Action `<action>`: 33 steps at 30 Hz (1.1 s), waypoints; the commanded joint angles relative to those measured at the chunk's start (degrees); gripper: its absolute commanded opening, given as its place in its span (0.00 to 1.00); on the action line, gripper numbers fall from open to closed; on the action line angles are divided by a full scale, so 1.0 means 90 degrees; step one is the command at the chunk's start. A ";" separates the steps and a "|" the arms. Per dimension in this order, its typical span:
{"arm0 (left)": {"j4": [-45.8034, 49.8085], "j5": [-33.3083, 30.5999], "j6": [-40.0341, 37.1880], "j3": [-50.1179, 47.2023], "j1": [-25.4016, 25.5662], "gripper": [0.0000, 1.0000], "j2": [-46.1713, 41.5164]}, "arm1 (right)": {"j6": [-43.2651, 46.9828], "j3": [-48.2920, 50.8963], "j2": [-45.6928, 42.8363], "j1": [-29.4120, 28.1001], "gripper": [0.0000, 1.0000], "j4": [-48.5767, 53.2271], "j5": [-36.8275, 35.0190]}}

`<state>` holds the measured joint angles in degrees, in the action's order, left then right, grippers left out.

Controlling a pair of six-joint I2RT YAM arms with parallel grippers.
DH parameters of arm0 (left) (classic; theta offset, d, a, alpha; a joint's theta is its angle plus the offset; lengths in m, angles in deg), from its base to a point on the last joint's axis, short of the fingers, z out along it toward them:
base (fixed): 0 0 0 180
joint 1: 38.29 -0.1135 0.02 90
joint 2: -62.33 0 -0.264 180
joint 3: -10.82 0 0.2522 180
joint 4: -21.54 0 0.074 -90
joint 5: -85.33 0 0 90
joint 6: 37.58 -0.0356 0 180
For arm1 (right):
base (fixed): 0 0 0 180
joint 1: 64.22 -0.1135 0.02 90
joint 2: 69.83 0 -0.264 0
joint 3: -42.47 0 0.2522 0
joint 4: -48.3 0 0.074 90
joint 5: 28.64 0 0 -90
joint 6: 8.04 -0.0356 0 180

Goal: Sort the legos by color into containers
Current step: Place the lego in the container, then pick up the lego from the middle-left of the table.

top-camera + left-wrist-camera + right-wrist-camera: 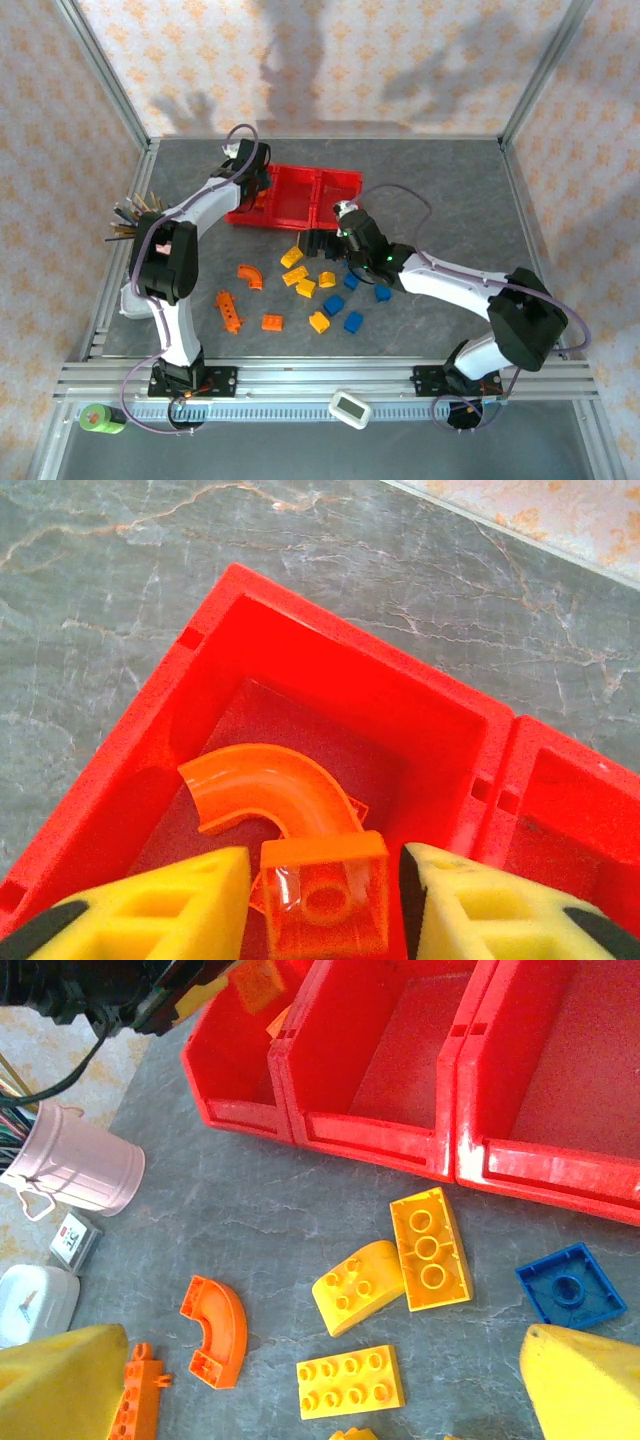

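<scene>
Nearest the arm bases, most of the legos lay loose on the grey table: orange to the left, yellow in the middle, blue to the right, so the sorting looked barely begun. A long orange piece lay flat, its long axis running near to far with the far end leaning left. Just beyond, the right gripper hovered over the yellow bricks, fingers spread wide with nothing between them. Beneath it a yellow eight-stud brick lay studs down, its long axis pointing towards the bins. Farthest off stood the red containers. The left gripper hung over the left-hand bin, letting go of a square orange brick with its ringed face towards the wrist camera and no long axis to speak of. Below it a curved orange piece lay on the bin floor, another orange piece partly showing beneath it; the middle bin's floor showed bare.
</scene>
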<state>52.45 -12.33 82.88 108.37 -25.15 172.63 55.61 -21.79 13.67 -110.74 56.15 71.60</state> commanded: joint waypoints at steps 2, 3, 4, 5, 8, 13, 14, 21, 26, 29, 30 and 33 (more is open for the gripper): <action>0.0330 -0.0039 -0.0053 0.0199 -0.0031 0.52 -0.0066 | 0.0187 -0.0226 -0.0079 0.0035 1.00 0.0188 -0.0093; 0.0348 -0.0057 -0.0071 0.0160 -0.0030 0.53 -0.0068 | 0.0212 -0.0250 -0.0082 0.0036 1.00 0.0220 -0.0087; 0.0367 -0.0061 -0.0083 0.0121 -0.0029 0.53 -0.0296 | 0.0233 -0.0276 -0.0087 0.0037 1.00 0.0253 -0.0083; 0.0411 -0.0016 -0.0073 0.0065 -0.0033 0.54 -0.0397 | 0.0262 -0.0304 -0.0089 0.0035 1.00 0.0292 -0.0065; 0.0369 0.0239 -0.0049 -0.0369 -0.0026 0.56 -0.0831 | 0.0308 -0.0274 -0.0125 0.0033 1.00 0.0387 0.0013; -0.0180 0.0718 0.0039 -0.1838 0.0001 0.59 -0.1934 | 0.0299 -0.0113 -0.0157 -0.0009 1.00 0.0552 0.0085; -0.0194 0.0728 0.0081 -0.2037 0.0023 0.60 -0.2104 | 0.0288 -0.0084 -0.0157 -0.0038 1.00 0.0568 0.0082; 0.0380 0.0151 0.0194 -0.3266 0.0516 0.65 -0.3286 | 0.0422 0.0119 -0.0067 -0.0436 1.00 0.0657 -0.0006; 0.0968 -0.0309 0.0750 -0.3957 0.0901 0.67 -0.3994 | 0.0400 0.0210 0.0118 -0.0760 1.00 0.0655 -0.0130; 0.1052 -0.0321 0.1106 -0.4426 0.1072 0.68 -0.4473 | 0.0345 0.0467 0.0112 -0.0888 1.00 0.0266 -0.0023; 0.1081 -0.0304 0.1273 -0.4574 0.1120 0.69 -0.4601 | 0.0309 0.0534 0.0133 -0.0915 1.00 0.0153 0.0053; 0.1043 -0.0075 0.1626 -0.4970 0.1298 0.71 -0.4774 | 0.0221 0.0689 0.0209 -0.1015 1.00 -0.0166 0.0176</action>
<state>59.42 -12.64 92.17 66.58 -14.83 130.92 58.12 -17.03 14.52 -119.09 58.84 72.50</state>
